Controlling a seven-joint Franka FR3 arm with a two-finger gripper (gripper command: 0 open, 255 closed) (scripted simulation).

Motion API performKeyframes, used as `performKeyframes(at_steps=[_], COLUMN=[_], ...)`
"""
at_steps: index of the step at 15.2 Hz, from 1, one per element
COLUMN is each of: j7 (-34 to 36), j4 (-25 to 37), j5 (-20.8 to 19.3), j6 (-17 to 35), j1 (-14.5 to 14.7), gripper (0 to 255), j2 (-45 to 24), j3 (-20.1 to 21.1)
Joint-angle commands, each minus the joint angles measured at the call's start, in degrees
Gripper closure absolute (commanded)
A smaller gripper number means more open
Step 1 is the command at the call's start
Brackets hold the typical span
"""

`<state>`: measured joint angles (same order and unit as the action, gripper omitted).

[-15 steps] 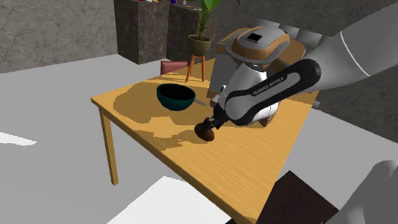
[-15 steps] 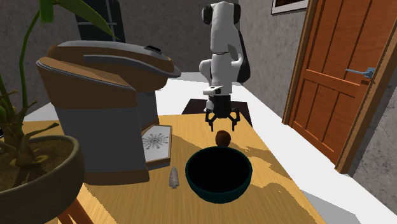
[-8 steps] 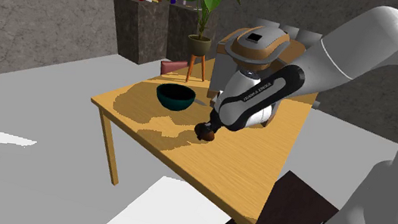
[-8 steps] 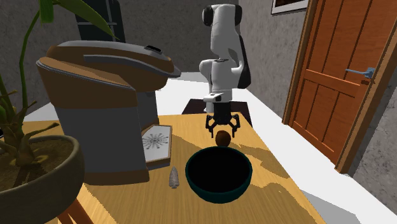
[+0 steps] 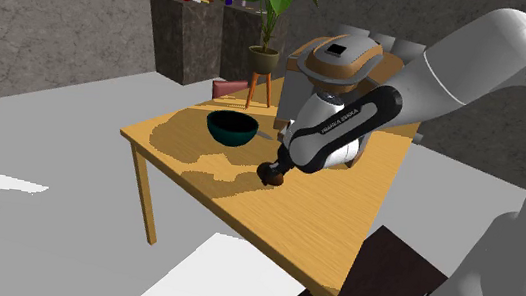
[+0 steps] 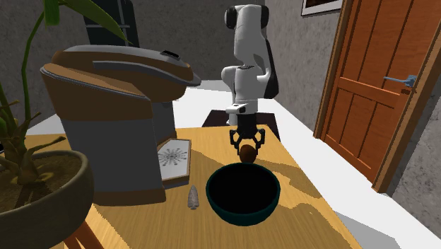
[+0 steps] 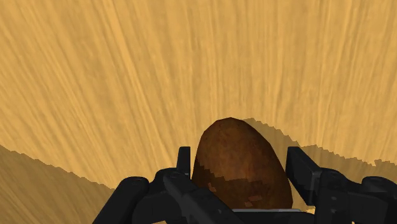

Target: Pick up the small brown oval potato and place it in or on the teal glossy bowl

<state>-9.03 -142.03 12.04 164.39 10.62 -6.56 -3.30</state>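
In the shoulder view, the teal glossy bowl (image 5: 231, 137) stands on the light wooden table (image 5: 333, 225), with the small brown oval potato (image 5: 270, 177) lying on the tabletop nearby at its four o'clock. The all-black two-finger gripper (image 7: 240, 167) straddles the potato, fingers drawn narrow against its flanks. Firm, light and rough-skinned by its look, it should hold best across the broad middle.

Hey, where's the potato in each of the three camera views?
Shoulder view: potato mid-table, lower right of the bowl.
Second exterior view: potato just behind the bowl, near centre.
Wrist view: potato clasped in the gripper.
Shared landmark: the wooden table under it.
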Motion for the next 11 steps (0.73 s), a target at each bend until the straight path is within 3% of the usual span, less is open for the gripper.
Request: performKeyframes(at_steps=[1, 7, 11], j7=[0.0, 0.0, 1.7], j4=[0.0, 0.0, 0.2], j5=[0.0, 0.0, -2.0], j6=[0.0, 0.0, -3.1], j1=[0.0, 0.0, 0.3], gripper=[255, 255, 255], j2=[0.0, 0.0, 2.9], j3=[0.0, 0.0, -0.6])
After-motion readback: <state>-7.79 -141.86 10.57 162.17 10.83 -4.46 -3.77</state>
